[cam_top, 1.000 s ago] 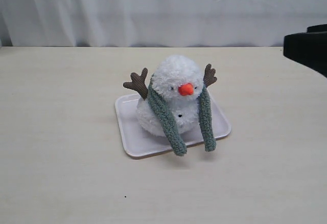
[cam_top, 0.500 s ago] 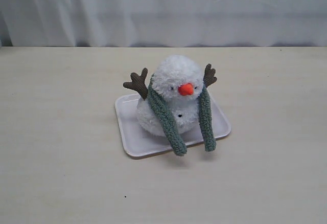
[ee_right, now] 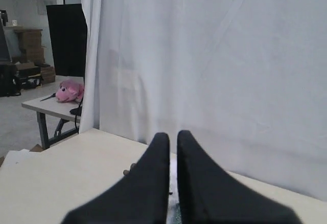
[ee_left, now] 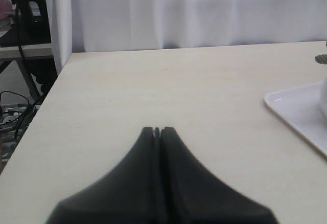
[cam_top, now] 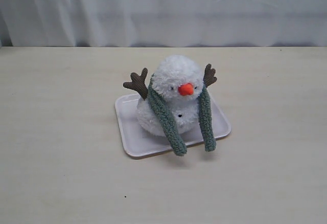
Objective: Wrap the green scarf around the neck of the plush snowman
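Here's the plush snowman [cam_top: 173,78], sitting upright on a pale tray [cam_top: 125,119] right in the middle of the light wooden table [cam_top: 61,142], orange nose [cam_top: 186,89] pointing toward 5 o'clock in the exterior view. The green scarf [cam_top: 164,115] is draped over the snowman's neck [cam_top: 177,103] from behind, uncrossed, and both ends hang down the front. One runs toward 6 o'clock, the other to 5 o'clock, and their rounded tips dangle past the tray's near rim. The brown twig arms [cam_top: 137,82] stick up at 10 and 2 o'clock off the head. Neither arm shows in the exterior view. The left gripper [ee_left: 157,131] has its black fingers pressed flat together, nothing between them, low over bare tabletop with a corner of the tray [ee_left: 299,109] off to one side. The right gripper [ee_right: 173,135] is all but closed, only a thin slit between the fingers, nothing pinched, raised and facing the white curtain [ee_right: 219,70].
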Robot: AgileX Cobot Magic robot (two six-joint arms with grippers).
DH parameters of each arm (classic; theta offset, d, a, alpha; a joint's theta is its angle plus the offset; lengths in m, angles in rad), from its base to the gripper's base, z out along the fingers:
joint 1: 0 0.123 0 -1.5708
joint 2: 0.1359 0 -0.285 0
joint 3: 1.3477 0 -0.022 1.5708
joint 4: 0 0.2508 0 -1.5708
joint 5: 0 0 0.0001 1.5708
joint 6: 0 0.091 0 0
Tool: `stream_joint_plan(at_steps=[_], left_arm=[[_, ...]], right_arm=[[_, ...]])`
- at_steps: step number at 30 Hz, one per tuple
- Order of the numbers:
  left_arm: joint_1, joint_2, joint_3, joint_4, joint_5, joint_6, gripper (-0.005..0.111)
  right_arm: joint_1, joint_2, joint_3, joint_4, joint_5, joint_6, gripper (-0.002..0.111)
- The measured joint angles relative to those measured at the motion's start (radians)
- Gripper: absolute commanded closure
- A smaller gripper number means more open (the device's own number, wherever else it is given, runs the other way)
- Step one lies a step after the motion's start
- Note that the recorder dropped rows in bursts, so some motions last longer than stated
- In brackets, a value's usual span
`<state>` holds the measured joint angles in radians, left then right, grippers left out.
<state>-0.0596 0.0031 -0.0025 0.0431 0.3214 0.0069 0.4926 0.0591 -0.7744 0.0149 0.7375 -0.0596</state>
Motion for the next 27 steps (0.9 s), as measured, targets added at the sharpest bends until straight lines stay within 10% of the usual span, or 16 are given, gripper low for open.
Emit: stream_joint_plan(at_steps=[27], left_arm=[[0.0, 0.0, 0.0, 0.0, 0.0, -0.007, 0.107]], right_arm=[[0.0, -0.056, 0.0, -0.034, 0.093, -0.007, 0.104]])
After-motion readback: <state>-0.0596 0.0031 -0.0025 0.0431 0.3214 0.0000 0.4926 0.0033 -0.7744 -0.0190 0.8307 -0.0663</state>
